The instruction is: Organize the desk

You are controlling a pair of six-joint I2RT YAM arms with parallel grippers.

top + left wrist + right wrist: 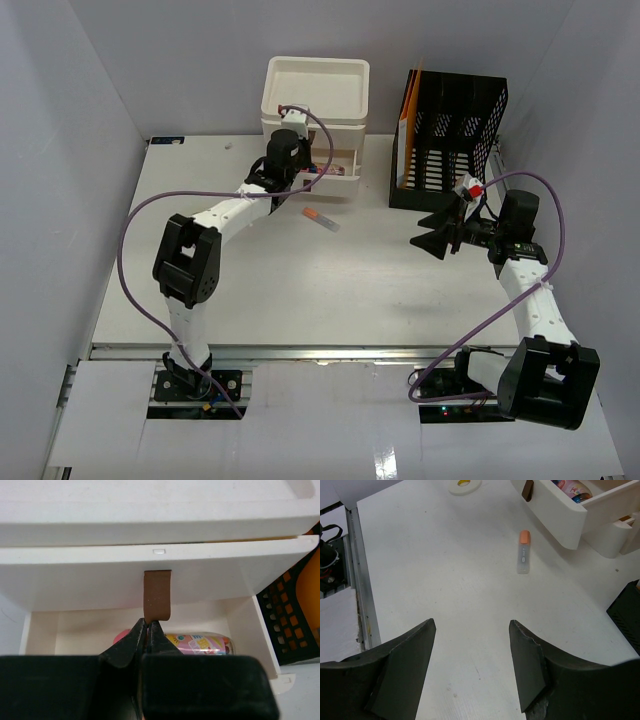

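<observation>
Pinching the brown pull tab (157,592) of the drawer unit (315,85) in the closed left pincer (148,625), holding the right pincer (472,625) apart over the worktop (300,290); barely begun, seemingly: orange-capped tube (523,552) and tape roll (465,485) left loose.

bench (300,290): matt white, smooth | rail (300,352): metal | drawers (315,90): cream plastic, smooth | tab (157,595): brown, matt, leathery | fingers (405,670): matt black plastic
</observation>
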